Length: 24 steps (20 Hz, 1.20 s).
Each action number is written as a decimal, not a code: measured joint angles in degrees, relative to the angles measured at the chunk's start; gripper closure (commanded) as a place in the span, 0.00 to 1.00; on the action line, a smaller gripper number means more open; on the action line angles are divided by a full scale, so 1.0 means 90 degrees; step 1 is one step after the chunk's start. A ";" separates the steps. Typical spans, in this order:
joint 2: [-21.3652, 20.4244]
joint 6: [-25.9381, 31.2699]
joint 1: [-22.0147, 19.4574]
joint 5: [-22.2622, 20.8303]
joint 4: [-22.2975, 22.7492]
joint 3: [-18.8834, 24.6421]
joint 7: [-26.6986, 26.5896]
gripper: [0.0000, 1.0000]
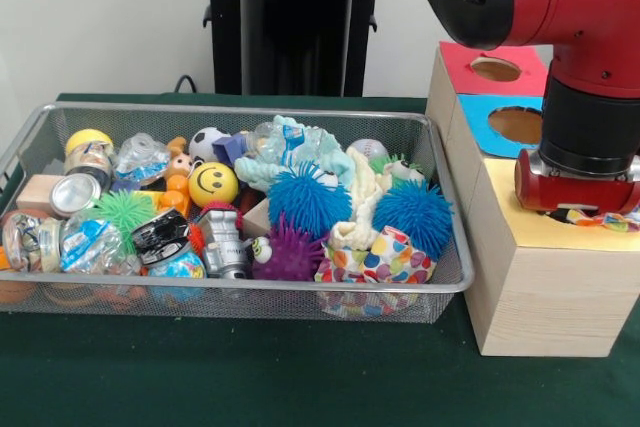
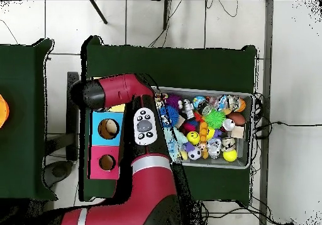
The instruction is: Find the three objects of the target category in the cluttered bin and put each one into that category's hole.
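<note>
The silver wire-mesh bin (image 1: 250, 287) is packed with toys; it also shows in the overhead view (image 2: 249, 131). One polka-dot cloth (image 1: 385, 259) lies in its front right corner, against the mesh. My gripper (image 1: 580, 205) is low over the yellow surround (image 1: 515, 212) of the wooden box, to the right of the bin. The wrist hides the yellow hole. A second polka-dot cloth (image 1: 605, 218) peeks out from under the gripper on the yellow paper. I cannot see whether the gripper holds it. In the overhead view the arm (image 2: 144, 125) covers the yellow section.
The blue-surround hole (image 1: 515, 124) and the red-surround hole (image 1: 495, 69) lie behind the yellow one on the box. The bin holds blue spiky balls (image 1: 305, 197), a smiley ball (image 1: 213, 184), a mint-green cloth (image 1: 300, 142), a cream cloth (image 1: 365, 197) and cans (image 1: 75, 194).
</note>
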 measured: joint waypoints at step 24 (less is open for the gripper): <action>0.0084 0.0527 -0.0168 0.0000 -0.0200 0.0219 0.0000 0.00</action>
